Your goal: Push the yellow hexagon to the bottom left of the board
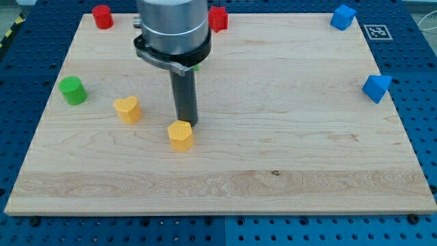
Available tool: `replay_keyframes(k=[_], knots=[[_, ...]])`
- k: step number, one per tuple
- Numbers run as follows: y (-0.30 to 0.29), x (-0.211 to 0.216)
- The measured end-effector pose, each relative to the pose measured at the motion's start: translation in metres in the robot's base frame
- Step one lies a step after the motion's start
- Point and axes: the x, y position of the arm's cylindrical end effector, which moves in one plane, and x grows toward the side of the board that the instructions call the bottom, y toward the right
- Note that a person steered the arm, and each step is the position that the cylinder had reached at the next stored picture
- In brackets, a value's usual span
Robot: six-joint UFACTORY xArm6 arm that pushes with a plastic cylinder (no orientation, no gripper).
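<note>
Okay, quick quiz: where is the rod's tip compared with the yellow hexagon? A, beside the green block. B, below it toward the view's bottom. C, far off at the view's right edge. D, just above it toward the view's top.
D: my tip sits just above the yellow hexagon, toward the view's top.

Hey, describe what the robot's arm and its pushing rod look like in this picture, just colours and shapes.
The arm's end is a wide, rounded light-grey cylinder sitting in a black ring-shaped collar with a silvery edge. Below it hangs a straight dark grey, nearly black rod of round section, plain and unmarked, ending in my tip. No cables or labels show.
</note>
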Motion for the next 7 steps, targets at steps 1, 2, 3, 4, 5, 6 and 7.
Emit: replay_keyframes(k=[1, 2, 3, 4, 5, 6, 7], knots=[[0.001, 0.000], [0.009, 0.009], [0.007, 0.033], [0.000, 0.052], [0.013, 0.071], [-0.002, 0.088], [-0.026, 0.084]])
